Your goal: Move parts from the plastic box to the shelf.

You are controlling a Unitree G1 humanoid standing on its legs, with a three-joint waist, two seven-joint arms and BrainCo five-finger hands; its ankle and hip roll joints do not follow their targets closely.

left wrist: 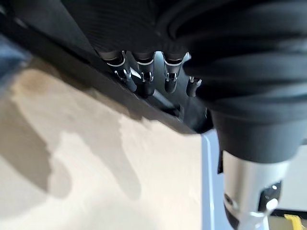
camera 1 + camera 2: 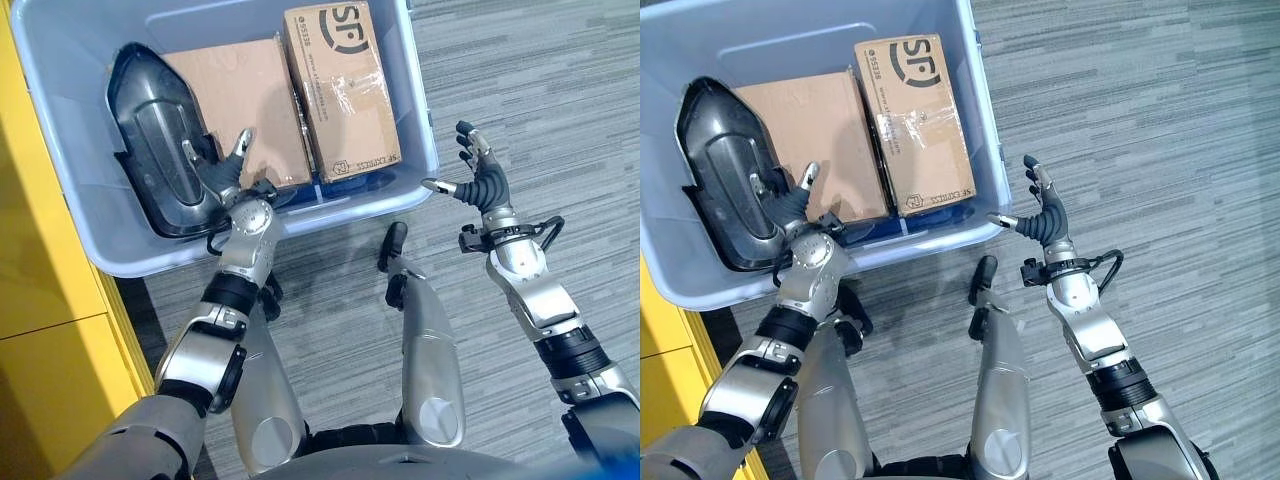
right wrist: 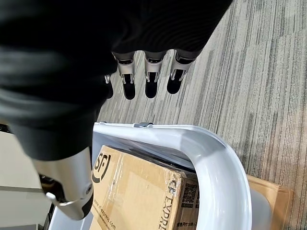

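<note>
Nothing appears to have been moved to the shelf yet, as far as can be judged: the plastic box (image 2: 420, 120) on the carpeted floor (image 2: 560, 120) is seen to hold a dark moulded part (image 2: 155, 140) along its left wall, a plain cardboard box (image 2: 245, 100) in the middle and a printed, taped cardboard box (image 2: 340, 90) by its right wall. All three are left to be lifted out. A yellow unit (image 2: 40, 300) is seen to the left of the plastic box; whether it is the shelf cannot be told.

The left hand (image 2: 222, 172) is reached over the near rim into the plastic box, fingers spread and straight, placed at the seam between the dark part and the plain box, with nothing gripped. The right hand (image 2: 1042, 215) is held outside the near right corner of the plastic box, palm turned toward its wall, fingers extended and thumb apart, empty.
</note>
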